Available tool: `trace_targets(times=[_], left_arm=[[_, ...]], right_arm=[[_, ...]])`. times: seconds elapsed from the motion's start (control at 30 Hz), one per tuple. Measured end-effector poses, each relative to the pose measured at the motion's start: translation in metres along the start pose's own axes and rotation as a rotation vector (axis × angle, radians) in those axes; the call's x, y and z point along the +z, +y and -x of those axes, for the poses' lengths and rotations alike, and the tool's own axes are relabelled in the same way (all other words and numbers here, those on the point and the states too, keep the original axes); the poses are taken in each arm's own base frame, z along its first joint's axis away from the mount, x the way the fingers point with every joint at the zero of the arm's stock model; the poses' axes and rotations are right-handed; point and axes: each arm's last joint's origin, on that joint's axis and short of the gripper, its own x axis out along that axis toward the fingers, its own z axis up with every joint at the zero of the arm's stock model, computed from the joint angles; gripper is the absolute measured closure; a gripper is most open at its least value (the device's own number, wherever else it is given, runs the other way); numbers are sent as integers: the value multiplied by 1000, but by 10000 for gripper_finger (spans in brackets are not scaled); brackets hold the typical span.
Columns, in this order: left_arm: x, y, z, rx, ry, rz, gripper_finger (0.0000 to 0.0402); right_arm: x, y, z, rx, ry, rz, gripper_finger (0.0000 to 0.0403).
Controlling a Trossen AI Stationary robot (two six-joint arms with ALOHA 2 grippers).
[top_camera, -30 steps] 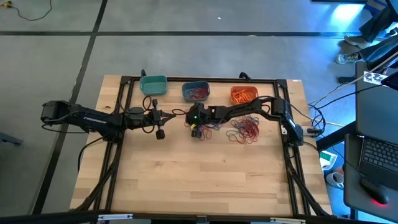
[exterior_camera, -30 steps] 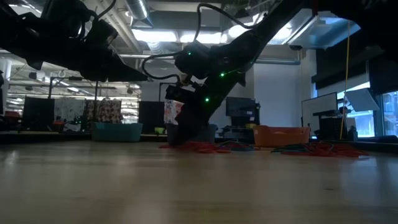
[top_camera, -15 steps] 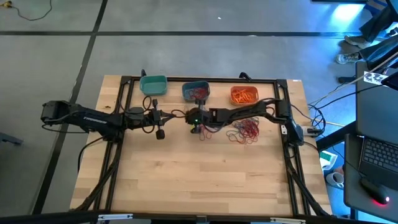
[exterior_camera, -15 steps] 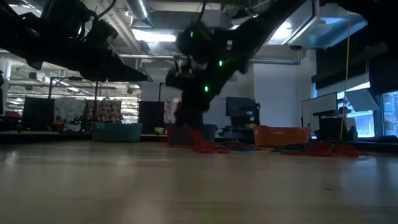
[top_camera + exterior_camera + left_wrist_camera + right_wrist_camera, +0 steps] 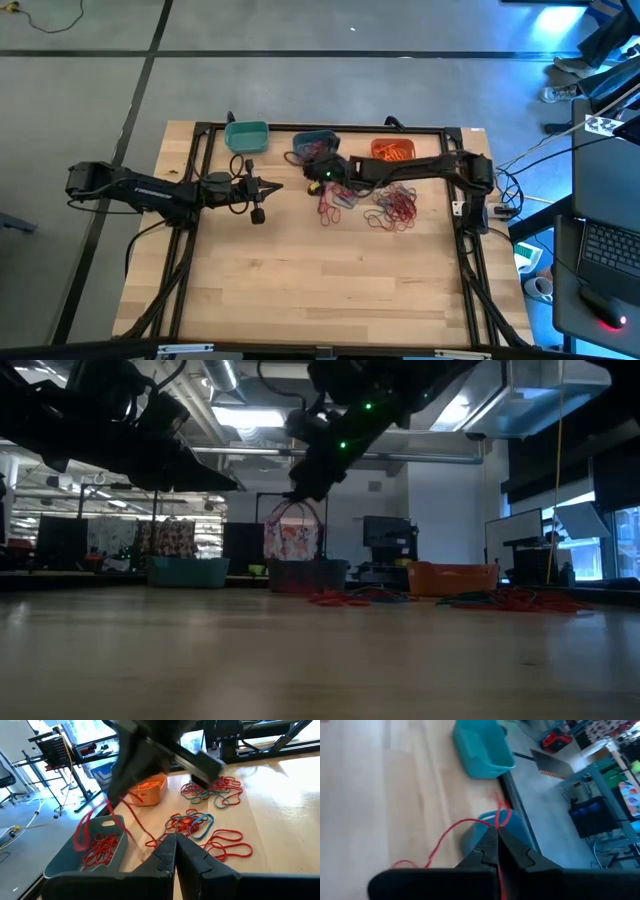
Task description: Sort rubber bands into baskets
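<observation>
One red rubber band (image 5: 451, 833) pinched between pressed fingers of right gripper (image 5: 496, 836), dangling over slate blue basket (image 5: 112, 824), its rim partly hidden; left gripper (image 5: 176, 851) closed, empty.

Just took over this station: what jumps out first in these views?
The right gripper hangs above the slate blue basket at the table's far edge, shut on a red rubber band that dangles in a long loop. Loose bands lie tangled on the wood nearby. The left gripper waits, shut, below the teal basket.

Grey concrete floor (image 5: 330, 30) around a wooden table (image 5: 320, 290), bright ceiling lights (image 5: 240, 415), open laptop (image 5: 610, 245) alongside.
</observation>
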Motion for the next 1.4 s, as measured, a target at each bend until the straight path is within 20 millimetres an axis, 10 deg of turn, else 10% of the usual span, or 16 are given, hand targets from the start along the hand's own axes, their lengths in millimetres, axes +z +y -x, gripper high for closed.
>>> trace_targets(times=[0.8, 1.4], left_arm=[[0, 0, 0, 0, 0, -5, 396], [0, 0, 0, 0, 0, -9, 396]], right_arm=[[19, -68, -4, -178, -110, -49, 396], [-42, -69, -67, 6, 86, -251, 395]])
